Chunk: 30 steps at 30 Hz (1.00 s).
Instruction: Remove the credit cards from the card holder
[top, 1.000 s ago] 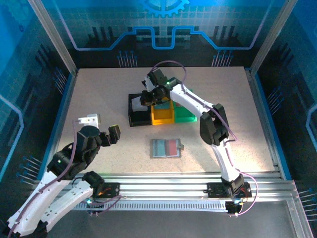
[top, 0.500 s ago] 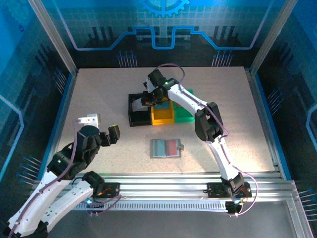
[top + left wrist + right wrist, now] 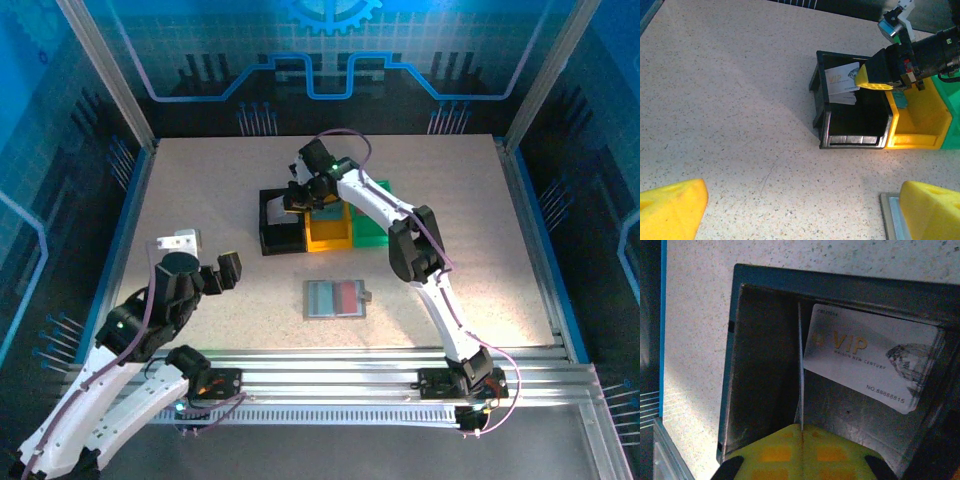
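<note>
Speckled table; right gripper clamps a credit card edge-on, pointing down into the black bin beside a VIP card; card holder lies open nearer the bases; left gripper spread wide, empty.

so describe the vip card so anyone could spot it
On the table stands a row of coloured bins; the black bin is leftmost. Inside it is the VIP card: silvery, with gold lettering and a diamond picture, unlike the thin card the right hand holds edge-on beside it.
</note>
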Motion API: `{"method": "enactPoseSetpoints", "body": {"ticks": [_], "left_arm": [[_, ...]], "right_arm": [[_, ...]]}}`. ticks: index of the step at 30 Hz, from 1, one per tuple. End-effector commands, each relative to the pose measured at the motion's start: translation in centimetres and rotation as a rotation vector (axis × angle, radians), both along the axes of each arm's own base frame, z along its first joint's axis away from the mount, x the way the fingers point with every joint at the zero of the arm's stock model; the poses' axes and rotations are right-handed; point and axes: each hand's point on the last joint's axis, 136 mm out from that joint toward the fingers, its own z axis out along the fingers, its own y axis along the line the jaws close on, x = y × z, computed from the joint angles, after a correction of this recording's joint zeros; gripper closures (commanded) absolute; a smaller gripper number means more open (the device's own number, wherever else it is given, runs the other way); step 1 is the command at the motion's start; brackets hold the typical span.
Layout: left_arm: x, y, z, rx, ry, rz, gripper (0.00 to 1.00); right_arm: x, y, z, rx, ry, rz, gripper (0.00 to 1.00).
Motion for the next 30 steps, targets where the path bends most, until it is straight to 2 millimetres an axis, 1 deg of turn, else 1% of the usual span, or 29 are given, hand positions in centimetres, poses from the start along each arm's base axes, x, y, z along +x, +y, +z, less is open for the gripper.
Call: {"method": "enactPoseSetpoints", "body": {"ticks": [1,8,17,21,27,30], "left_arm": [[0.4,-0.2,0.0,-0.003,-0.013,-0.012,0.01],[0.5,-0.2,-0.1,-0.007,-0.007,-0.01,0.01],[0.6,-0.2,-0.2,-0.01,-0.003,-0.012,0.01],[0.6,-0.2,-0.2,-0.008,-0.002,-0.011,0.01],[0.6,-0.3,-0.3,-0.011,0.0,-0.012,0.01],[0.6,-0.3,-0.3,-0.011,-0.001,-0.014,0.01]], "right_arm": [[0.5,-0.3,-0.7,0.002,0.032,-0.01,1.0],[0.4,0.1,-0.9,0.006,0.048,0.007,1.0],[0.6,-0.2,-1.7,-0.011,0.059,0.0,1.0],[0.6,-0.5,-2.0,-0.02,0.067,-0.007,0.98],[0.8,-0.9,-2.0,-0.024,0.068,-0.015,0.9],[0.8,-1.0,-2.0,-0.029,0.067,-0.016,0.88]]}}
